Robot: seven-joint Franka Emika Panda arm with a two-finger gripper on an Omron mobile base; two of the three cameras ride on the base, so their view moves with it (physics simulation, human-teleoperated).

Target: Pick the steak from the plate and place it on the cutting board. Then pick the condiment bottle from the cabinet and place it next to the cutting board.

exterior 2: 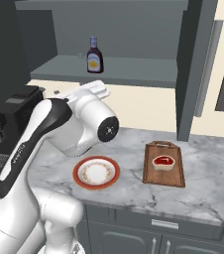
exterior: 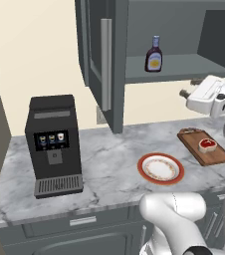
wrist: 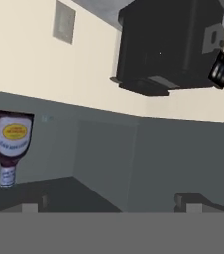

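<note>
The steak [exterior: 207,145] [exterior 2: 163,162] lies on the cutting board [exterior: 218,156] [exterior 2: 175,177] at the right of the counter. Left of the board sits the plate [exterior: 160,168] [exterior 2: 96,173], bare. The condiment bottle [exterior: 154,55] [exterior 2: 94,55] stands upright on the shelf of the open cabinet [exterior: 184,69] [exterior 2: 134,69]. My gripper [exterior: 188,88] [wrist: 111,203] hangs open at shelf height, right of the bottle and apart from it, holding nothing. The hand view is rolled over, so the bottle [wrist: 10,144] appears upside down at its left.
A black coffee machine [exterior: 54,144] [exterior 2: 7,124] stands at the counter's left. The cabinet door [exterior: 102,60] with its long silver handle hangs open left of the shelf. A second door [exterior 2: 198,69] stands at the shelf's right. Drawers run below the counter edge.
</note>
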